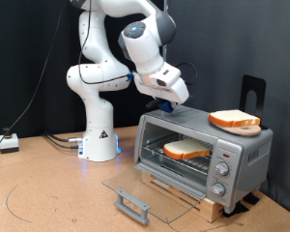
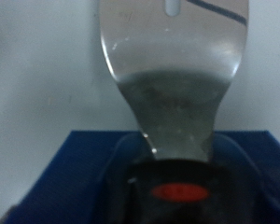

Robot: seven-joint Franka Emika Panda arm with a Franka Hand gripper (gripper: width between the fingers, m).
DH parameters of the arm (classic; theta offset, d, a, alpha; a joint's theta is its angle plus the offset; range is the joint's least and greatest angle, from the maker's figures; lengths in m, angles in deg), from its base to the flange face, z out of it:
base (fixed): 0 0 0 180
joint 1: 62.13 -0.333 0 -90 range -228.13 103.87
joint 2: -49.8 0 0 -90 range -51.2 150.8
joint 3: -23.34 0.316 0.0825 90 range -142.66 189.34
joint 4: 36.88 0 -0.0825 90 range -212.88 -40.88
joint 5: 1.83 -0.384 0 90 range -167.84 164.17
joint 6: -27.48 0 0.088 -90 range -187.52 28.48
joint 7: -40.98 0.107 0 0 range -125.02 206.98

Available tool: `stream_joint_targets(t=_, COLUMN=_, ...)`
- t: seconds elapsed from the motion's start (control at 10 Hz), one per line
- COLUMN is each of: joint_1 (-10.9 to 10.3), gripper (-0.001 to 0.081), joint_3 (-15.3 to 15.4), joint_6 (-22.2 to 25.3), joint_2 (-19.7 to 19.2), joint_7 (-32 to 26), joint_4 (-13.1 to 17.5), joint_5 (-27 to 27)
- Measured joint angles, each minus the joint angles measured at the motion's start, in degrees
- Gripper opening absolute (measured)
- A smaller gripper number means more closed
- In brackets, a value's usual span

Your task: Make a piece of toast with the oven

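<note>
The silver oven (image 1: 244,145) stands at the exterior view's right with its glass door (image 1: 150,186) dropped open and flat. The piece of toast (image 1: 187,149) lies on the wire rack inside. A near-identical second slice (image 1: 234,120) lies on the oven's roof at the right. My gripper (image 1: 167,99) hangs just above the roof's left end, apart from both slices. It is shut on a blue block (image 2: 79,173) that carries a metal spatula (image 2: 168,65). The spatula blade fills the wrist view against a pale surface. No bread shows in the wrist view.
The door's grey bar handle (image 1: 132,204) juts out over the brown table at the front. The oven sits on a wooden board (image 1: 198,200). Two knobs (image 1: 222,170) are on its right front. A black stand (image 1: 252,94) rises behind it. The white robot base (image 1: 99,135) stands at the left.
</note>
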Motion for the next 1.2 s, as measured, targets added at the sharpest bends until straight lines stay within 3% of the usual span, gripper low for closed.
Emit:
stream_joint_targets(t=0.2, joint_1=-1.14, gripper=0.0396, joint_3=4.20, joint_6=-2.22, joint_2=0.14, joint_7=3.91, joint_4=-0.64, joint_5=-2.37)
stream_joint_targets(t=0.5, joint_1=-1.76, gripper=0.0397, joint_3=7.51, joint_6=-4.23, joint_2=0.17, joint_7=4.74, joint_4=-0.76, joint_5=-5.28)
stream_joint_targets(t=0.6, joint_1=-1.78, gripper=0.0566, joint_3=7.99, joint_6=-4.30, joint_2=0.32, joint_7=4.82, joint_4=-0.66, joint_5=-5.55)
stream_joint_targets(t=0.7, joint_1=-1.78, gripper=0.0566, joint_3=8.20, joint_6=-4.29, joint_2=0.53, joint_7=4.84, joint_4=-0.64, joint_5=-5.65)
stream_joint_targets(t=0.8, joint_1=-1.79, gripper=0.0737, joint_3=8.09, joint_6=-4.05, joint_2=0.99, joint_7=4.84, joint_4=-0.56, joint_5=-5.94)
stream_joint_targets(t=0.9, joint_1=-1.81, gripper=0.0787, joint_3=7.61, joint_6=-3.56, joint_2=1.94, joint_7=4.41, joint_4=-0.44, joint_5=-6.69)
stream_joint_targets(t=1.2, joint_1=-1.83, gripper=0.0805, joint_3=3.24, joint_6=0.96, joint_2=7.40, joint_7=2.27, joint_4=0.05, joint_5=-7.88)
